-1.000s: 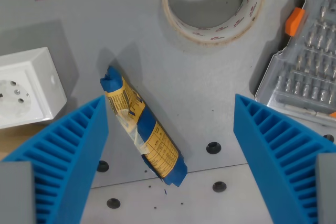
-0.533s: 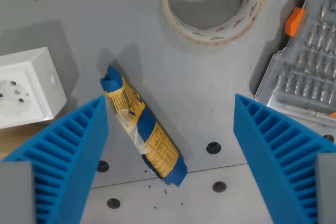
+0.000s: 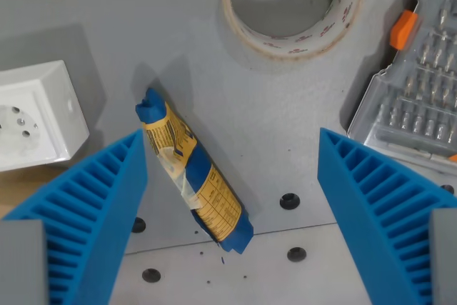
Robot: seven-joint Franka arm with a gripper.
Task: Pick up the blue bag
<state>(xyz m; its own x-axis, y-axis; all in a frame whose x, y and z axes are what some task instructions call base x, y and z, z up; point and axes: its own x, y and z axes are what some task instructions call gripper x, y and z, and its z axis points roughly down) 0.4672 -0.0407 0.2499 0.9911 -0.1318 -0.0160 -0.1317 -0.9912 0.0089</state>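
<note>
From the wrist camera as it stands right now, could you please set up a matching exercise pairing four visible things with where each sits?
Things:
1. yellow and blue bag
2. tape roll
3. white socket
4. bit case

Places:
A. the wrist view's right edge
B. top centre
C. between the open gripper fingers, nearer the wrist view's left one
D. the wrist view's left edge

Pairs: 1-C, 2-B, 3-D, 4-A
</note>
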